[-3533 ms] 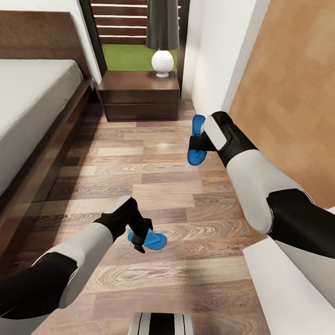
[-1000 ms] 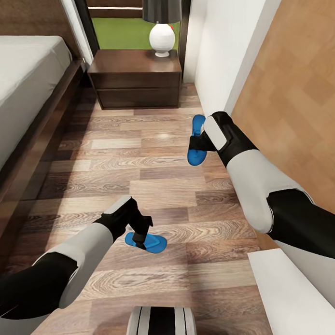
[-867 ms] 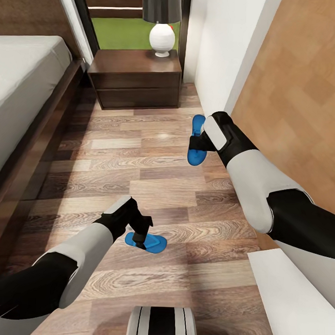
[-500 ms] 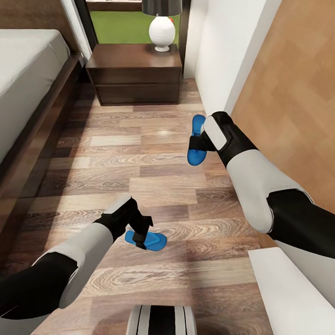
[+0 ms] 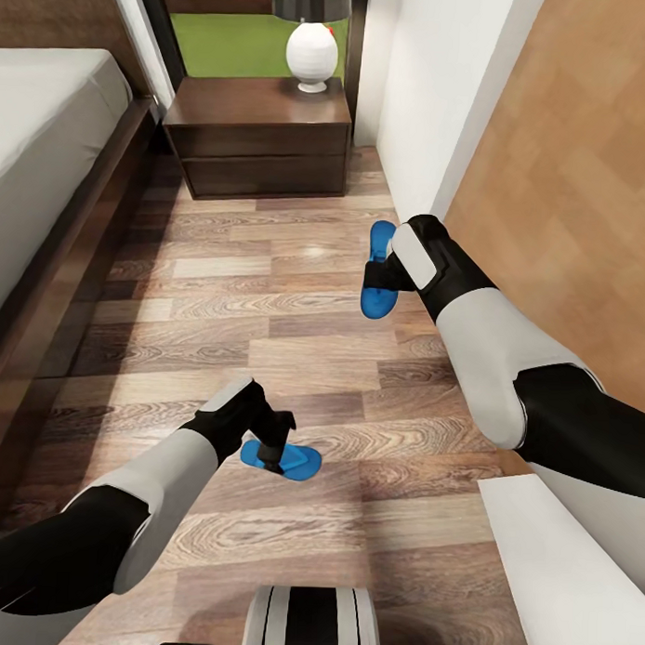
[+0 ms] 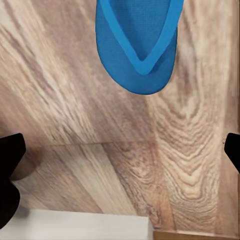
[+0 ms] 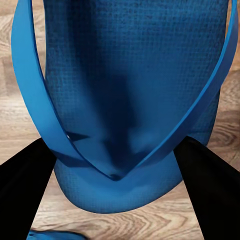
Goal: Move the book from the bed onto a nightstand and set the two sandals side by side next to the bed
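Observation:
One blue sandal lies flat on the wood floor, out in the aisle and well apart from the bed. My left gripper hovers over its near end, open, with nothing between the fingers. The other sandal hangs in the air near the white wall, and my right gripper is shut on it, one finger at each side of the toe end. A dark nightstand stands at the bed's head. The book is out of view.
A white lamp with a dark shade stands on the nightstand, in front of a window. The bed's dark frame borders the aisle on the left; a white wall and a wood panel border it on the right.
Since the earliest frame my left gripper has stayed open over its sandal, which still rests on the floor. The view has shifted, so the nightstand sits higher. The right arm still holds its sandal.

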Available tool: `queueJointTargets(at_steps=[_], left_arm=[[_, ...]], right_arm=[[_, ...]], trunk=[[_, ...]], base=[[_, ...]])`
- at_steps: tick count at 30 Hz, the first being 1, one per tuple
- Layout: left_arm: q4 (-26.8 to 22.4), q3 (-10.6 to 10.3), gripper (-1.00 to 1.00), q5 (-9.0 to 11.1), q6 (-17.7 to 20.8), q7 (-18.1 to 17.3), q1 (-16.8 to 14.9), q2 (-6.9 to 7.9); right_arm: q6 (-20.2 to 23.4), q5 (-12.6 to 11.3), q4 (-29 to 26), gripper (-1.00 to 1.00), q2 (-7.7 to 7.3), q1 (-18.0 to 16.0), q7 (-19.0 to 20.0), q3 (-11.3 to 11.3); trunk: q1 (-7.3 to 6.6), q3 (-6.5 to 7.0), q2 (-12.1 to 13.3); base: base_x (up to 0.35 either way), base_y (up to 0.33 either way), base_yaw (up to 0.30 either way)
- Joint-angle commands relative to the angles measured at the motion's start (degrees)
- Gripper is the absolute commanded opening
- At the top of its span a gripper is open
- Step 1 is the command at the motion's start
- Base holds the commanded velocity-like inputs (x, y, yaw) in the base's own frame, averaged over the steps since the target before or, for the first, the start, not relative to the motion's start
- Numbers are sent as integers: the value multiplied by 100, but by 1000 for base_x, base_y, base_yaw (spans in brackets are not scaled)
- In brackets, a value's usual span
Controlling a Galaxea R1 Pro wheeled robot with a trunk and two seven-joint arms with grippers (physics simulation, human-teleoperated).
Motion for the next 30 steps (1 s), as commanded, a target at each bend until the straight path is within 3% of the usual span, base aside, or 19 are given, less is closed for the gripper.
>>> queueJointTargets(at_steps=[1, 9, 20, 25, 30], left_arm=[[-4, -39, 100, 5, 36, 13, -3, 4], [10, -36, 100, -2, 385, -20, -3, 6], [21, -31, 100, -2, 421, -21, -3, 8], [22, -26, 100, -2, 425, -21, -3, 11], [25, -33, 100, -1, 424, -21, -3, 10]], right_arm=[[14, -61, -4, -100, -4, -3, -49, 35], [14, -61, -5, -100, -4, -3, -49, 35], [14, -61, -2, -100, -4, -3, -49, 29], [14, -61, -4, -100, -4, -3, -49, 29], [14, -61, -4, -100, -4, -3, -49, 29]], trunk=[[-1, -3, -1], [-1, -3, -1], [-1, -3, -1], [12, -114, -8], [12, -114, -8]], base=[[0, 0, 0], [0, 0, 0], [0, 0, 0], [0, 0, 0], [0, 0, 0]])
